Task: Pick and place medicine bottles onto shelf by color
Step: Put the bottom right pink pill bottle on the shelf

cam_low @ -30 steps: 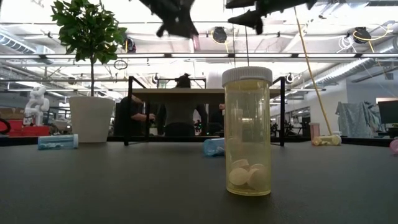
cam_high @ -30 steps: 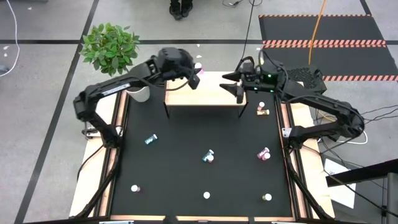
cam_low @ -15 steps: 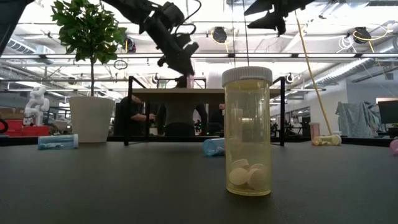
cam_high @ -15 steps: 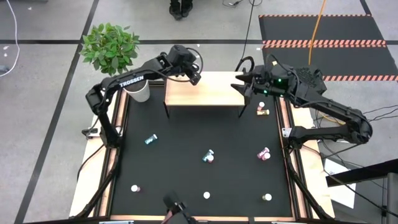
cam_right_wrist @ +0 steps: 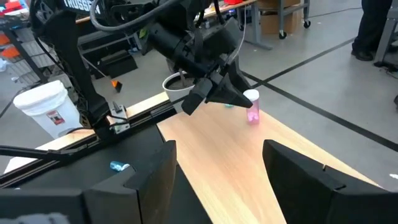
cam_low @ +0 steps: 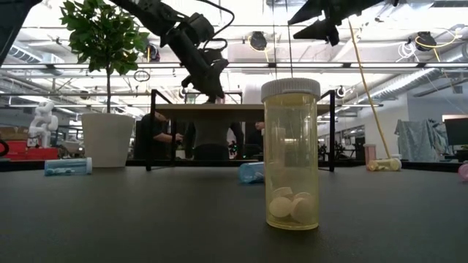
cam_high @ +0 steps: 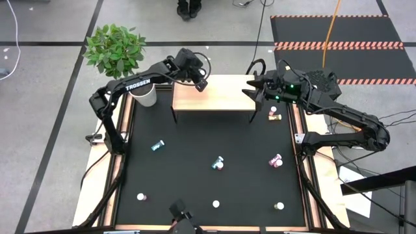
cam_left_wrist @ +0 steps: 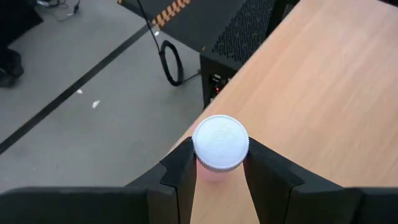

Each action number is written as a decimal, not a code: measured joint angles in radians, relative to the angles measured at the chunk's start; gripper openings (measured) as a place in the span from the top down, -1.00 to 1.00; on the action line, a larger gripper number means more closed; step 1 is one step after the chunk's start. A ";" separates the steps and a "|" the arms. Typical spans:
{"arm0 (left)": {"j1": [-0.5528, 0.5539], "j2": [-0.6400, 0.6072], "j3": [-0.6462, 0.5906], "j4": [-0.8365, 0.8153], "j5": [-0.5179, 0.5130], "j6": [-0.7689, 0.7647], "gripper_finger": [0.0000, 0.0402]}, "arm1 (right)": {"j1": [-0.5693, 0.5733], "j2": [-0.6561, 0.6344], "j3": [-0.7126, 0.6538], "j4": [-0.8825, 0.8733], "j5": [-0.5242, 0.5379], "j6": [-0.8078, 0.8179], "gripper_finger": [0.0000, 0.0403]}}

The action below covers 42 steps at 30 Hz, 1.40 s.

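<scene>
My left gripper is shut on a pink medicine bottle with a white cap. It holds the bottle over the far left corner of the wooden shelf. My right gripper hovers open and empty above the shelf's right end, pointing toward the left arm. Several other bottles lie or stand on the black mat. Among them are a teal one, a pink one and a yellow one close to the low camera. My left gripper pinches the pink bottle between its two fingers, just under the white cap at the top of the body. The fingers slant down from the table's left. The bottle stays upright at the shelf's far edge. Whether its base touches the shelf top, I cannot tell.
A white pot with a green plant stands just left of the shelf. Two bottles sit right of the shelf's right leg. A blue and a pink bottle lie together mid-mat. Three upright bottles stand along the near edge.
My left gripper has come down and toward the shelf's far left corner, tipping more downward. It has carried the pink bottle from well above the shelf to just over its top. My right gripper has drawn back slightly toward the table's right edge and stays open.
</scene>
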 joint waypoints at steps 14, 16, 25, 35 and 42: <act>-0.003 0.000 -0.008 0.035 0.001 0.003 0.38 | 0.000 0.000 0.000 -0.001 -0.003 -0.011 -0.16; -0.003 0.000 -0.008 0.029 0.000 0.003 0.38 | 0.000 0.000 0.000 -0.001 -0.003 -0.012 -0.16; 0.016 0.000 -0.008 0.025 -0.020 -0.022 0.38 | 0.000 0.000 0.000 -0.001 -0.004 -0.018 -0.16; 0.014 0.000 -0.009 0.000 -0.020 -0.032 0.38 | 0.000 0.000 0.000 -0.001 -0.006 -0.019 -0.16; 0.014 0.000 -0.008 -0.001 -0.019 -0.036 0.38 | 0.000 0.000 0.000 -0.001 -0.006 -0.019 -0.16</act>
